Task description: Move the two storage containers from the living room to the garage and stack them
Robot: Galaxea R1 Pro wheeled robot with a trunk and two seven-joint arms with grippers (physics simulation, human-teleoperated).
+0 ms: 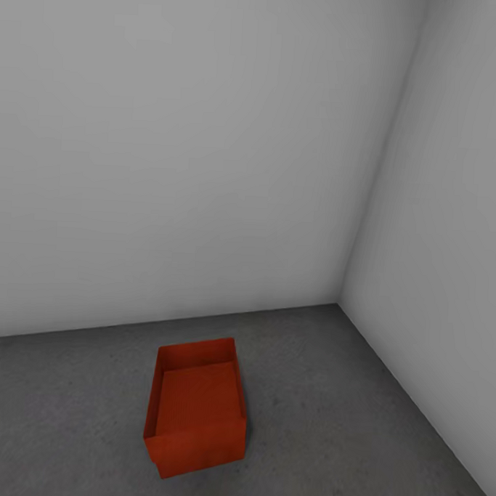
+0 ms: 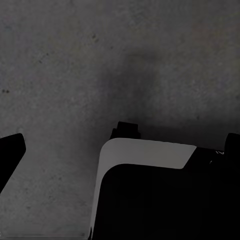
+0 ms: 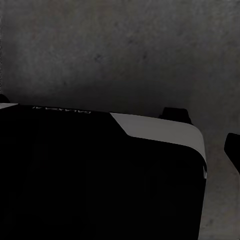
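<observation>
Looking along each wrist camera, dark finger tips show at the picture edges over bare grey concrete floor [image 2: 60, 65], but whether either pair of jaws stands apart or together cannot be told; nothing is seen between them. A black and white-edged robot body [image 3: 100, 175] lies below both. Ahead, one red-orange bin [image 1: 196, 409] sits open-top on the floor near the corner of two white walls [image 1: 173, 149].
</observation>
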